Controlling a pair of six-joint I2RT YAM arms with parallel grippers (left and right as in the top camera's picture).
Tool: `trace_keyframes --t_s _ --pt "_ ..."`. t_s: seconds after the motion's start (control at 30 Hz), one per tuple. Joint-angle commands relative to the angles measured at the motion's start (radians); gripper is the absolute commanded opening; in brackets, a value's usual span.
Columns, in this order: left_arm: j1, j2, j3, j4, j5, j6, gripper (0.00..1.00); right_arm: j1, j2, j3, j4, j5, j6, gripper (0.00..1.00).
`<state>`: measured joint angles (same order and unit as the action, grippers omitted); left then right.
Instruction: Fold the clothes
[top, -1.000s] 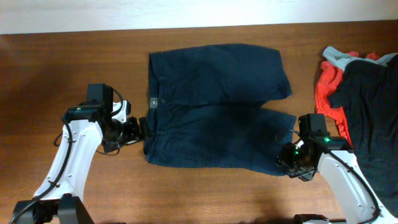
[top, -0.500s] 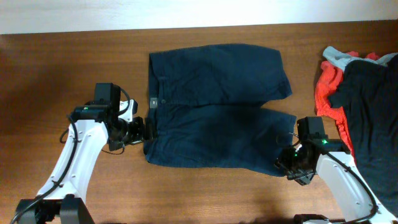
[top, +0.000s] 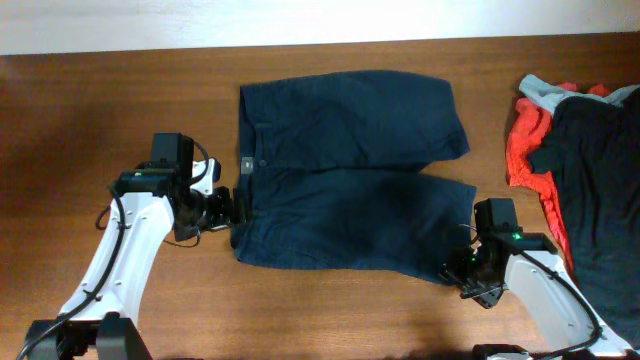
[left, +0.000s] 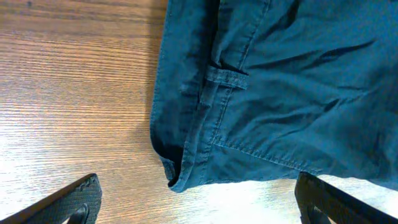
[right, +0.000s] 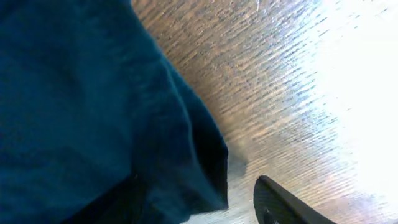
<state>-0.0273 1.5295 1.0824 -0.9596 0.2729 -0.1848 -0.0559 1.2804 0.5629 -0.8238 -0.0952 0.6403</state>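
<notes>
A: Near edge first, the right jaws?
B: Parted. One finger (right: 280, 202) shows, clear of the shorts (top: 345, 170) at the leg hem. The other is over the cloth.
A: And the left jaws?
B: Spread wide, holding nothing. The waistband's near corner sits between the fingertips (left: 74, 199).
A: Shorts?
B: Navy, flat mid-tabletop (top: 100, 100), waistband left, legs right.
A: Farther off?
B: A pile (top: 590, 150) at the right edge, black on top, orange-red and grey under it, apart from the shorts.
</notes>
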Motion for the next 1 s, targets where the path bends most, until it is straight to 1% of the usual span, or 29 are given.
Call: trace_keyframes --t_s 0.0,0.1,0.3,0.4,0.5,0.53,0.67,0.83,0.97 --pt "-0.003 0.003 -0.003 0.002 -0.011 -0.012 0.99 0.002 0.002 -0.010 0.037 0.017 0.016 0.59" --pt "-0.003 0.008 -0.003 0.003 -0.018 -0.013 0.99 0.002 0.002 -0.010 0.058 0.017 0.016 0.57" --pt "-0.003 0.034 -0.003 0.006 -0.033 -0.013 0.99 0.002 0.002 -0.010 0.066 0.021 0.016 0.42" --pt "-0.003 0.053 -0.003 0.006 -0.033 -0.013 0.99 0.002 0.002 -0.010 0.066 0.021 0.016 0.29" --pt "-0.003 0.070 -0.003 0.006 -0.033 -0.013 0.99 0.002 0.002 -0.010 0.069 0.021 0.016 0.12" --pt "-0.003 0.076 -0.003 0.006 -0.032 -0.013 0.99 0.002 0.002 -0.010 0.070 0.021 0.016 0.05" --pt "-0.005 0.090 -0.003 0.004 -0.029 -0.013 0.99 0.002 0.002 -0.010 0.070 0.021 0.016 0.04" --pt "-0.052 0.094 -0.029 0.010 -0.034 -0.039 0.99 0.002 0.002 -0.010 0.074 0.021 0.016 0.04" --pt "-0.116 0.094 -0.106 0.080 -0.034 -0.087 0.99 0.002 0.002 -0.010 0.074 0.021 0.015 0.04"
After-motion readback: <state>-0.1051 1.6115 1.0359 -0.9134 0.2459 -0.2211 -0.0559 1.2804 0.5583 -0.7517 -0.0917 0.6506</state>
